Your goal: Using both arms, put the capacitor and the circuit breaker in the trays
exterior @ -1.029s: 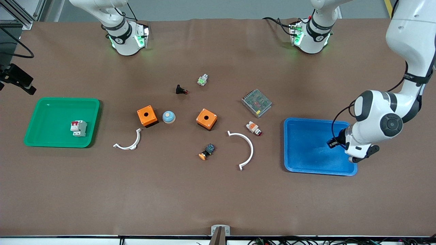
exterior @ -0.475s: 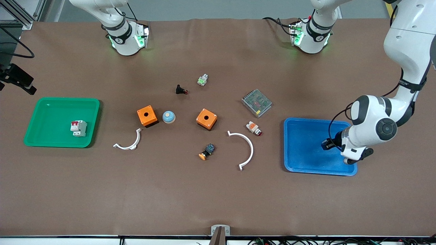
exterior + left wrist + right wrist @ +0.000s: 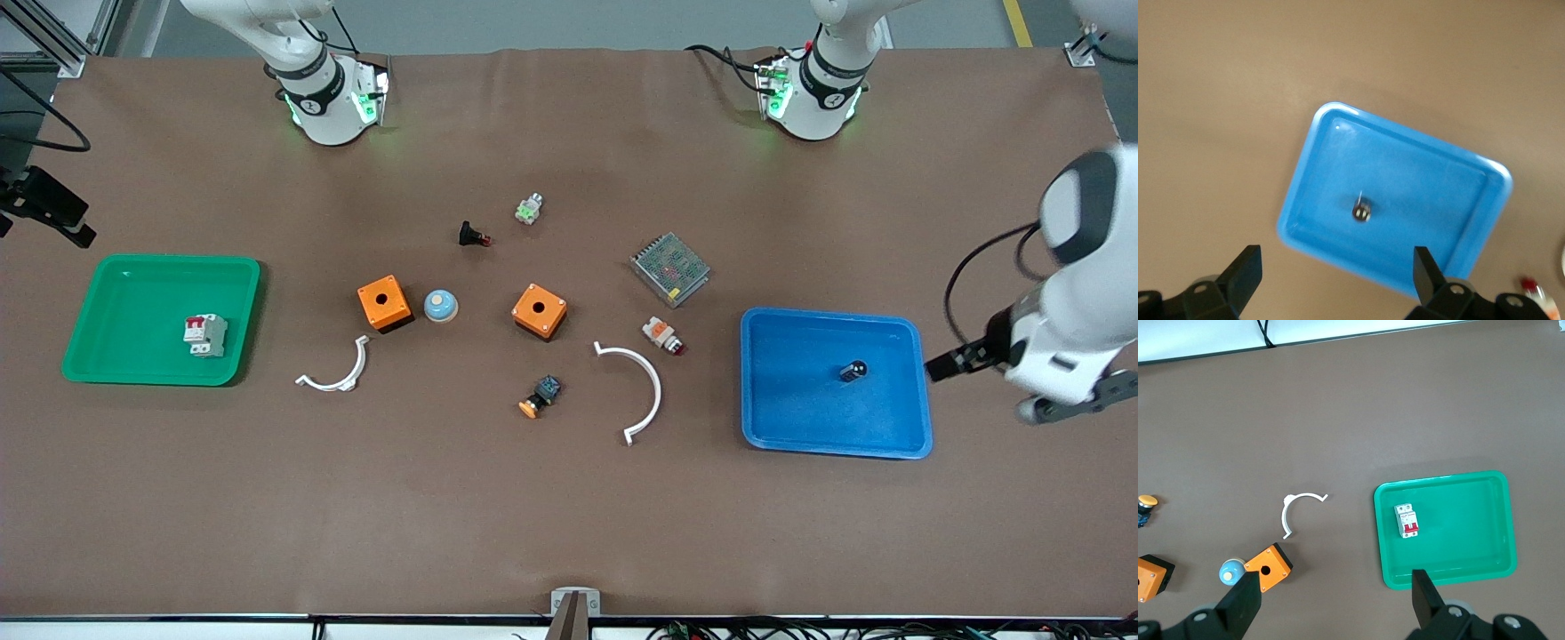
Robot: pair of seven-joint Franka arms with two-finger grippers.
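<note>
The capacitor (image 3: 853, 371), a tiny black cylinder with a shiny top, lies in the blue tray (image 3: 800, 409). It also shows in the left wrist view (image 3: 1361, 212) inside the tray (image 3: 1438, 193). My left gripper (image 3: 944, 365) is up in the air beside the tray, over the table's left-arm end. It is open and empty (image 3: 1336, 280). The circuit breaker (image 3: 204, 335), white-grey with a red switch, lies in the green tray (image 3: 133, 311). My right gripper (image 3: 1336, 600) is open and empty, high over the table near the green tray (image 3: 1465, 520) and the breaker (image 3: 1407, 521). It is at the left edge of the front view.
Between the trays lie two orange boxes (image 3: 384, 303) (image 3: 539, 311), a blue dome button (image 3: 440, 306), two white curved pieces (image 3: 338, 378) (image 3: 647, 382), a mesh-topped metal box (image 3: 670, 268), a black button piece (image 3: 473, 236), a white-and-orange lamp piece (image 3: 663, 335) and an orange-tipped button (image 3: 540, 396).
My left gripper was low in the blue tray. It has risen and moved off toward the table's end, and the capacitor now lies uncovered in the tray. Nothing else moved.
</note>
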